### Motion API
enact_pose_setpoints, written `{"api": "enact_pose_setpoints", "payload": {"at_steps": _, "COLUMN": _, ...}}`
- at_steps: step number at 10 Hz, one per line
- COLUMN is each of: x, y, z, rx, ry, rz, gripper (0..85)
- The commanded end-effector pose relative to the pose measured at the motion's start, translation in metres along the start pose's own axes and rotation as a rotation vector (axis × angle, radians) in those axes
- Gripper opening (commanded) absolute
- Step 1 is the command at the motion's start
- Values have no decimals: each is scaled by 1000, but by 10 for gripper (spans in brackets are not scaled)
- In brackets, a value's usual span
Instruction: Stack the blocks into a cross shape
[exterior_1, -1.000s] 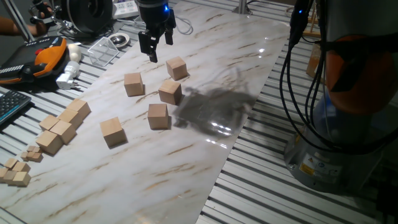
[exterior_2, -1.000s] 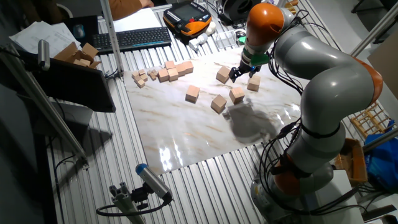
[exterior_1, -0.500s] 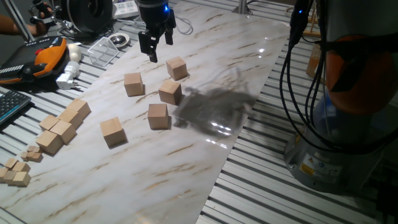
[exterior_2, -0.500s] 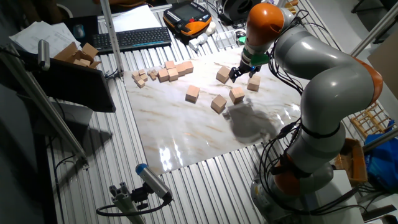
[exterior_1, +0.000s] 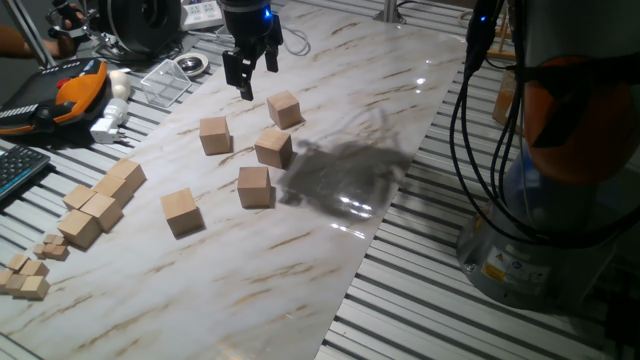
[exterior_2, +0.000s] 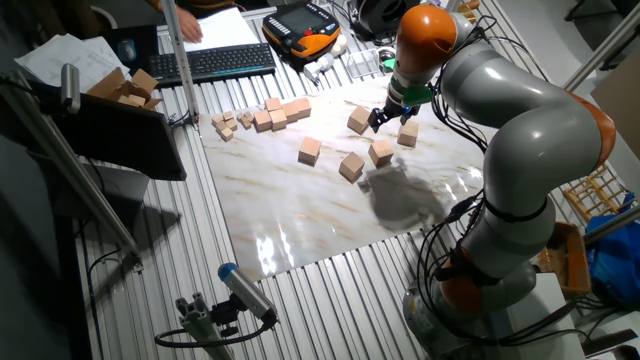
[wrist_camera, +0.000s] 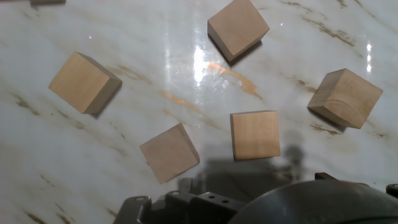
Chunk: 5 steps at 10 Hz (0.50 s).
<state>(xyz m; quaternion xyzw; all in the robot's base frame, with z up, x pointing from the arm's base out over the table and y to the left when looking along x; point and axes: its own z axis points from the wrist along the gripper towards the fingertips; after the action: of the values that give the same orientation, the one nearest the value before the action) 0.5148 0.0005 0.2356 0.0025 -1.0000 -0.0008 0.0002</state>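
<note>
Five loose blocks are seen scattered, none stacked and none touching, on the marbled bench (exterior_1: 330, 70), left of centre in one fixed view. The block nearest the arm (exterior_1: 284, 109) lies uppermost; a second block (exterior_1: 273, 147) sits just below it, a third block (exterior_1: 214, 134) to the left, a fourth block (exterior_1: 255, 186) lower down, and a fifth block (exterior_1: 181, 211) lowest and furthest left. In the hand view all five are shown apart on the glossy surface, each turned at a different angle.

The end effector (exterior_1: 246, 72) is held above the bench at the upper middle of that fixed view, just up and left of the nearest block; nothing is gripped, and its fingers are seen parted with a gap between them. In the other fixed view it (exterior_2: 384, 116) hangs between two blocks.

At the left edge, a row of joined cubes (exterior_1: 102, 200) and small cubelets (exterior_1: 25, 278) are found. An orange-and-black pendant (exterior_1: 60, 90) lies at upper left.
</note>
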Motion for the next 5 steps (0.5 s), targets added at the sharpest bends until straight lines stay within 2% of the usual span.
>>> {"api": "enact_pose_setpoints", "payload": {"at_steps": 1, "x": 0, "y": 0, "z": 0, "rx": 1, "ry": 359, "rz": -235, "gripper": 0}}
{"api": "enact_pose_setpoints", "payload": {"at_steps": 5, "x": 0, "y": 0, "z": 0, "rx": 2, "ry": 353, "rz": -244, "gripper": 0}}
